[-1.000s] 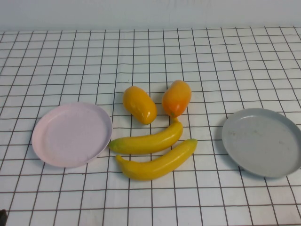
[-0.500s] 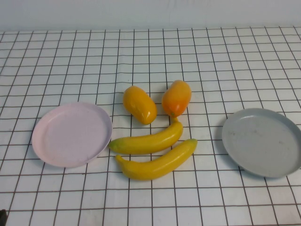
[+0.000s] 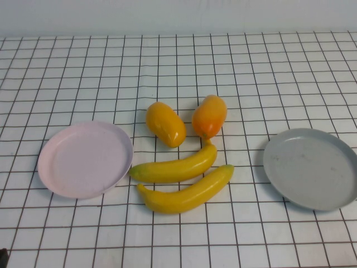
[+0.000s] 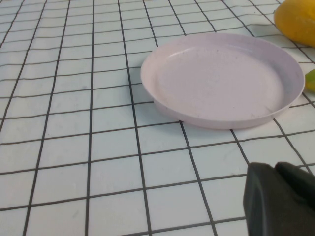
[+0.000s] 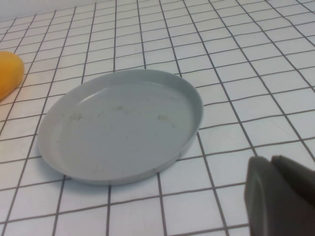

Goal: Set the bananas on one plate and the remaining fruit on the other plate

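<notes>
High view puts the bananas and other fruit mid-frame between bare pink plate and grey plate, well apart from left end effector and right end effector, both shut on nothing.

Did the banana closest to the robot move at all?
No. The near banana lies where it did, between the pink plate and grey plate.

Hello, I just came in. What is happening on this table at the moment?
Nothing is being handled right now. Two bananas and two orange-yellow fruits lie together on the checked cloth, between a pink plate on the robot's left and a grey plate on its right. Both plates hold nothing. The left pincer waits near the pink plate, the right pincer near the grey plate, and neither touches anything. Sorting has not started.
</notes>
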`<state>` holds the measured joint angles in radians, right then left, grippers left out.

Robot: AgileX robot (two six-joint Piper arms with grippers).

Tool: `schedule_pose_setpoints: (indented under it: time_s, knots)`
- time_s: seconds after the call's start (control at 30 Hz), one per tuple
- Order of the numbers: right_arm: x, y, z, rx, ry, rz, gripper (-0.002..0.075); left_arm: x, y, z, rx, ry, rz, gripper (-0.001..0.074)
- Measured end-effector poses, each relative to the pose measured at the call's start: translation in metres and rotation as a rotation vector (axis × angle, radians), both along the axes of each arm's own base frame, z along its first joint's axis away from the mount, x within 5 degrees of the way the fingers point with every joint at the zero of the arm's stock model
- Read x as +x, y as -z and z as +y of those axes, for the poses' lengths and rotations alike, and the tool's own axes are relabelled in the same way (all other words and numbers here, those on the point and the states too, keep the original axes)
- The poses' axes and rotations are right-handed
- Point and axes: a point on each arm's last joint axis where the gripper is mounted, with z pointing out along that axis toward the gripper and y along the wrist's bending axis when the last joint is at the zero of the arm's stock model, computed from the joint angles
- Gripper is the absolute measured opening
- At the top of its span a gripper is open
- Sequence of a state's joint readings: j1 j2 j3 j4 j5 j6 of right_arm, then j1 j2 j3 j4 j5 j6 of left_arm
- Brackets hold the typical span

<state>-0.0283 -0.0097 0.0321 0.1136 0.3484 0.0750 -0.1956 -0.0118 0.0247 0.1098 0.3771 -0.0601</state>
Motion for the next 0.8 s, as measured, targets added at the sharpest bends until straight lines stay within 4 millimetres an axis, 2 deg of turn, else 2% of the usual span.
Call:
schedule_pose_setpoints:
  time_s: [0.2,0.27,0.37,0.43,0.53,0.6,0.8]
  knots:
    - [0.000,0.000,0.000,0.000,0.000,0.000,-0.0016,0.000,-0.001,0.000,-0.006,0.001,-0.008,-0.0004]
    - [0.000,0.000,0.000,0.000,0.000,0.000,-0.0016,0.001,-0.004,-0.002,-0.074,0.003,-0.035,-0.0004]
    - [0.000,0.000,0.000,0.000,0.000,0.000,-0.0016,0.002,-0.017,-0.007,-0.415,-0.011,-0.108,-0.0004]
    - [0.000,0.000,0.000,0.000,0.000,0.000,-0.0016,0.003,-0.028,-0.006,-0.743,-0.040,-0.168,-0.0004]
    - [0.000,0.000,0.000,0.000,0.000,0.000,-0.0016,0.003,-0.042,0.000,-1.031,-0.077,-0.276,-0.0004]
    - [0.000,0.000,0.000,0.000,0.000,0.000,-0.0016,0.002,-0.048,0.005,-1.082,-0.093,-0.359,-0.0004]
    - [0.000,0.000,0.000,0.000,0.000,0.000,-0.0016,0.001,-0.054,0.011,-0.959,-0.115,-0.480,-0.0004]
